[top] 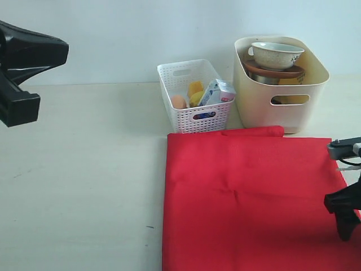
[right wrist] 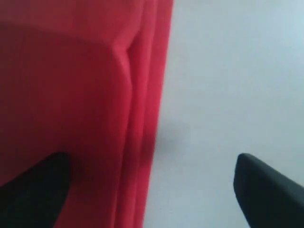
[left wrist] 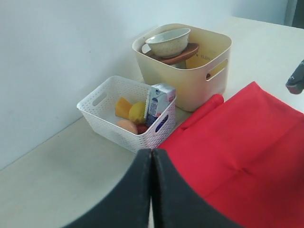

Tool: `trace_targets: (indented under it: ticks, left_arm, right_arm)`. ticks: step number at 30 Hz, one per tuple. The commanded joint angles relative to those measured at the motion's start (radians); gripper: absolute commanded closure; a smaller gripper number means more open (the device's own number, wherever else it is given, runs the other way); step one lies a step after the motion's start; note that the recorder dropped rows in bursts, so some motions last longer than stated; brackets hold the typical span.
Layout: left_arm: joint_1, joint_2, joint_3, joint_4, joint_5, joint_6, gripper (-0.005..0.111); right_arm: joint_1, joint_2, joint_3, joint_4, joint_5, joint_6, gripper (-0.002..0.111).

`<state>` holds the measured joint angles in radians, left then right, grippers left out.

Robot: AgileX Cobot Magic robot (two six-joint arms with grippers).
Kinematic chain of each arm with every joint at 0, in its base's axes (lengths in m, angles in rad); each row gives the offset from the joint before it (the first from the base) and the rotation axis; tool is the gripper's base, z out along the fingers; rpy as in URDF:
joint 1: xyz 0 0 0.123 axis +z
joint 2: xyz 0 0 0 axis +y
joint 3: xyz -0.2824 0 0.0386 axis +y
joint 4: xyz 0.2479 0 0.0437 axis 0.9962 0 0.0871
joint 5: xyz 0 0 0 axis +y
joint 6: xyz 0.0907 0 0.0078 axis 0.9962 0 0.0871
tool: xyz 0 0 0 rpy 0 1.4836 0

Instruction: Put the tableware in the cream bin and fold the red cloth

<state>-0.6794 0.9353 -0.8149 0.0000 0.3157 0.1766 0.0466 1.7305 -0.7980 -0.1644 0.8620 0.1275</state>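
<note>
My left tool [left wrist: 152, 190] has its two fingers pressed flat against each other and grips nothing. It hangs above the bare desk [top: 84, 169], at the left side of the exterior view, well apart from every task item. From its wrist view, the white lattice basket [left wrist: 128, 118] and the red cloth [left wrist: 237, 142] lie beyond the fingertips.

My right tool [right wrist: 149, 190] has its fingers spread wide and holds nothing. One fingertip stands over the red cloth, the other over bare desk, with the cloth's right edge running between them. That edge shows several parallel ridges. I cannot tell whether either fingertip touches the fabric.

The red cloth lies flat on the desk, with a crease across its middle and a small rolled bump on its far edge, just beside the cream bin [top: 265, 107].

The cream bin stands behind the cloth. Inside it, the bowl [top: 276, 55] sits on the terracotta plate [top: 273, 71].

The basket stands just left of the bin and holds an egg [top: 178, 101], yellow items and a milk carton [top: 217, 93].
</note>
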Motion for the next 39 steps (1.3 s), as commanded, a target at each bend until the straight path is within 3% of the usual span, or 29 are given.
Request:
trace_targets:
  ticks: [1, 5, 15, 20, 26, 39]
  left_arm:
    - [0.002, -0.033, 0.001, 0.0, 0.041, -0.047, 0.107]
    - [0.022, -0.085, 0.018, 0.0, 0.108, -0.05, 0.107]
    - [0.134, -0.344, 0.197, 0.0, 0.105, -0.093, 0.107]
    - [0.143, -0.428, 0.294, 0.0, 0.074, -0.141, 0.107]
    - [0.143, -0.44, 0.429, 0.0, -0.124, -0.192, 0.107]
    - [0.143, -0.44, 0.454, 0.0, -0.169, -0.185, 0.107]
  right_arm:
    - [0.0, -0.006, 0.005, 0.236, -0.065, -0.193, 0.021]
    - [0.0, 0.016, 0.005, 0.414, -0.078, -0.354, 0.021]
    - [0.0, 0.063, -0.019, 0.335, -0.09, -0.317, 0.021]
    - [0.0, 0.06, -0.061, 0.225, -0.031, -0.246, 0.021]
    - [0.0, 0.043, -0.068, 0.134, 0.013, -0.231, 0.021]
    - [0.0, 0.041, -0.092, 0.13, -0.073, -0.278, 0.021]
